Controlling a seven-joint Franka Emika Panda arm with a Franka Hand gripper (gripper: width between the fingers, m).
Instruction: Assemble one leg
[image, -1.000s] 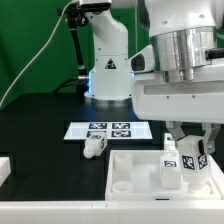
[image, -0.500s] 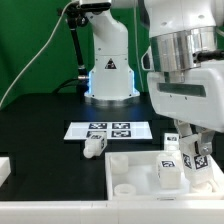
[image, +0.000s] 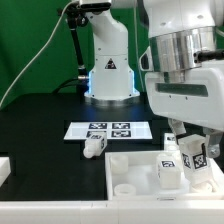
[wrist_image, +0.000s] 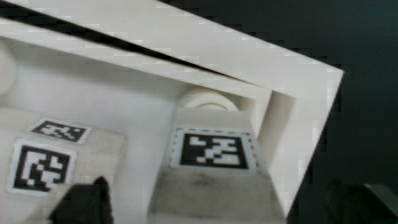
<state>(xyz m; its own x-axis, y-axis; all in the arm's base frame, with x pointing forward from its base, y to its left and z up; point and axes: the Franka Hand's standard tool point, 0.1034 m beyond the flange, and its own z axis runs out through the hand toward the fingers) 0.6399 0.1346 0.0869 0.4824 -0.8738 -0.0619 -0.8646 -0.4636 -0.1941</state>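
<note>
My gripper (image: 191, 150) hangs over the right part of the large white slab (image: 135, 172). It stands open around an upright white leg (image: 194, 156) with square tags. In the wrist view this leg (wrist_image: 214, 150) sits between my two dark fingertips (wrist_image: 84, 203), with a gap on each side, and my gripper (wrist_image: 214, 208) is not closed on it. A second leg (image: 169, 168) stands on the slab close beside the first, and also shows in the wrist view (wrist_image: 39, 165). A third leg (image: 93, 147) lies on the black table.
The marker board (image: 110, 129) lies behind the slab. The robot base (image: 108, 70) stands at the back. A white part (image: 4, 168) sits at the exterior view's left edge. The slab's raised corner rim (wrist_image: 214, 62) and a round hole (wrist_image: 210, 100) lie just past the leg.
One second ago my hand turned in place, and the second leg sits in the same place in the picture. My gripper's fingers have opened wider in the last half second.
</note>
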